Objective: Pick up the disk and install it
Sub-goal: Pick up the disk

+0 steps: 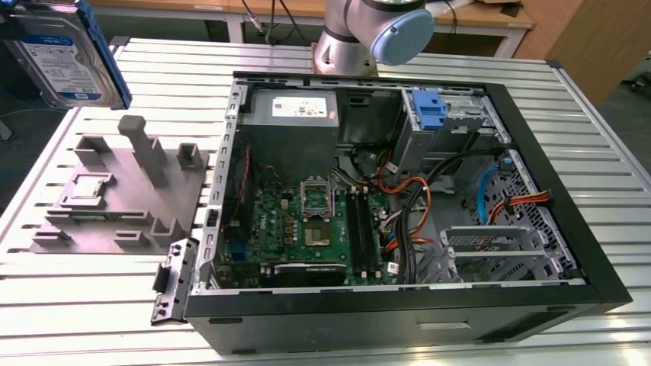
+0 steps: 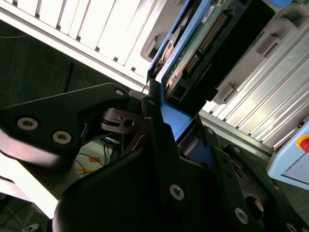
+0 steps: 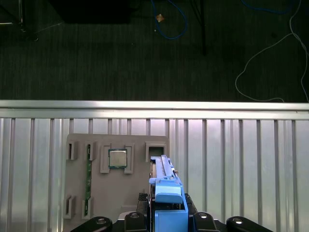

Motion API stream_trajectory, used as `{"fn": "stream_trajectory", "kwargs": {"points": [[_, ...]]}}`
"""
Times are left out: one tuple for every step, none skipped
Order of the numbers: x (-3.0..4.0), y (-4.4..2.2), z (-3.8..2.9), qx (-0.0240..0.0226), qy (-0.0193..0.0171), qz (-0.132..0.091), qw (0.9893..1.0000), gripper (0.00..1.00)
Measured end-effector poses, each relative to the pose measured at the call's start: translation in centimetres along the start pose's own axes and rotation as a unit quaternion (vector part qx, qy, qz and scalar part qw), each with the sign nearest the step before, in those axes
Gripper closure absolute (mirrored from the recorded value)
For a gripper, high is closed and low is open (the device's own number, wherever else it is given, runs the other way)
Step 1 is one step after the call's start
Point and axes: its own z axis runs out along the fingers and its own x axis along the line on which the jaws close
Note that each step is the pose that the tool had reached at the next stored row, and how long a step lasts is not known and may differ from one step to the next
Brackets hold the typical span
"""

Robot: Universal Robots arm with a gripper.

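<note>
The disk point(image 1: 61, 53), a grey drive with a white-and-blue label in a blue carrier, hangs in the air at the exterior view's upper left, above and behind the grey fixture plate point(image 1: 122, 191). My gripper point(image 3: 166, 223) is shut on it. In the first wrist view the blue carrier point(image 3: 166, 198) stands edge-on between the black fingers point(image 3: 136, 220). In the second wrist view the disk point(image 2: 193, 43) shows its green circuit board side, with the gripper point(image 2: 186, 140) clamped on the blue end tab.
The open computer case point(image 1: 600, 282) lies on the slatted metal table point(image 1: 81, 320), with a silver drive bay and its blue bracket point(image 1: 431, 110) at the back and a grey power supply point(image 1: 295, 107). The fixture plate point(image 3: 140, 140) carries a processor chip point(image 3: 117, 158).
</note>
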Motion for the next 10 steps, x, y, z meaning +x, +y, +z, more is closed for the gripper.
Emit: {"fn": "stream_trajectory", "kwargs": {"points": [[0.0, 0.0, 0.0, 0.0001, 0.0, 0.0, 1.0, 0.63], [0.0, 0.0, -0.03, 0.0, 0.0, 0.0, 1.0, 0.63], [0.0, 0.0, -0.07, 0.0, 0.0, 0.0, 1.0, 0.63], [-0.01, 0.0, -0.13, 0.0, 0.0, 0.0, 1.0, 0.63], [-0.01, 0.0, -0.19, 0.0, 0.0, 0.0, 1.0, 0.63], [-0.01, 0.0, -0.26, 0.0, 0.0, 0.0, 1.0, 0.63], [-0.02, 0.01, -0.34, 0.0, 0.0, 0.0, 1.0, 0.63], [-0.02, 0.01, -0.43, 0.0, 0.0, 0.0, 1.0, 0.63], [-0.03, 0.01, -0.53, 0.0, 0.0, 0.0, 1.0, 0.63], [-0.03, 0.01, -0.63, 0.0, 0.0, 0.0, 1.0, 0.63]]}}
